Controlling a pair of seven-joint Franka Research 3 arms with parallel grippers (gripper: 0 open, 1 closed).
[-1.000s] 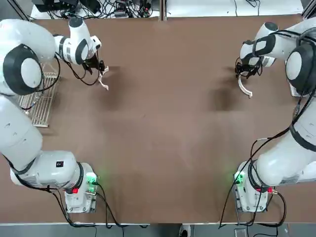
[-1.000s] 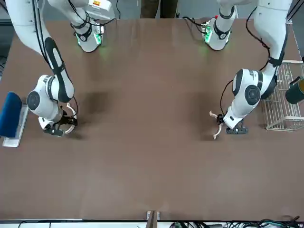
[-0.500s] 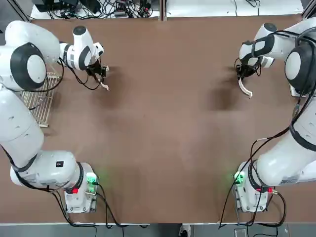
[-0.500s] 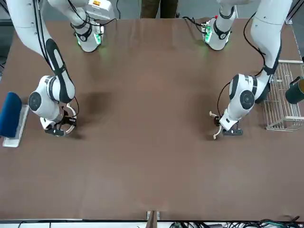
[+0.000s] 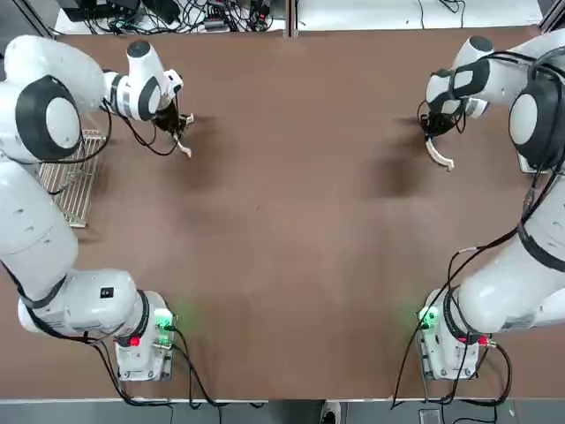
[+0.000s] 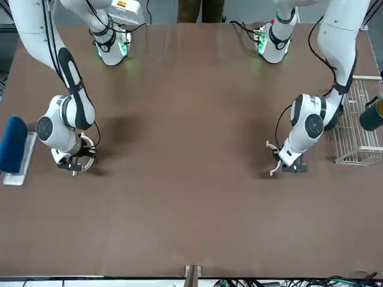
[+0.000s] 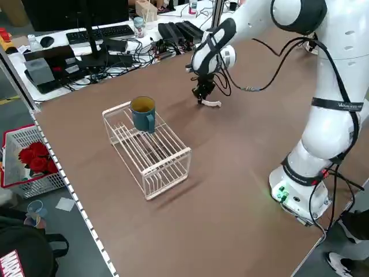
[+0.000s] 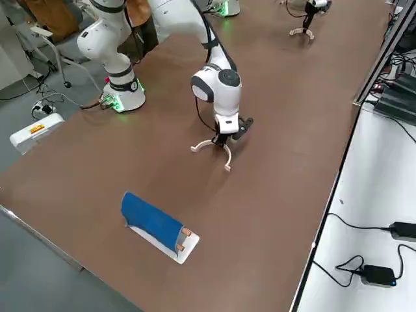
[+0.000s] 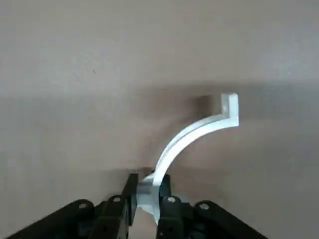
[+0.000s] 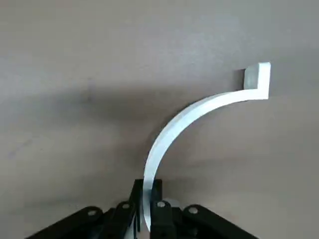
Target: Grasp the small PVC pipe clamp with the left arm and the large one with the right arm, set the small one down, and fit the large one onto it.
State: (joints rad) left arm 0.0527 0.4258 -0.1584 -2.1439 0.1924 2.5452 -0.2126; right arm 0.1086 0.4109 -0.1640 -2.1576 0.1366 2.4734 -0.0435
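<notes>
- The left gripper (image 5: 181,126) sits low over the far left part of the brown bench (image 5: 282,230), just beside the wire rack (image 5: 69,177). Its fingers (image 9: 130,186) are pinched narrowly on the small PVC pipe clamp (image 9: 194,132), gripping the band near the middle of its arc.
- In the left wrist view only one half of that clamp shows, curving away to a bent end tab; the other half is cut off behind the fingers.
- From the left side the small clamp (image 7: 211,103) looks to be touching the bench or just over it; contact cannot be told for sure.
- The right gripper (image 5: 433,131) is low over the far right part of the bench, well apart from the left one. Its fingers (image 10: 158,191) are closed tight on the large one (image 10: 199,117), again near mid-arc.
- The right side view shows the large clamp (image 8: 213,150) whole, opening downward, both flared tabs at or close to the bench surface.
- In the top view each clamp is mostly hidden under its wrist; only a short white curve pokes out.
- A blue mug (image 7: 143,113) stands on the wire rack, and a blue eraser-like block (image 8: 154,221) lies near the bench's right edge.
</notes>
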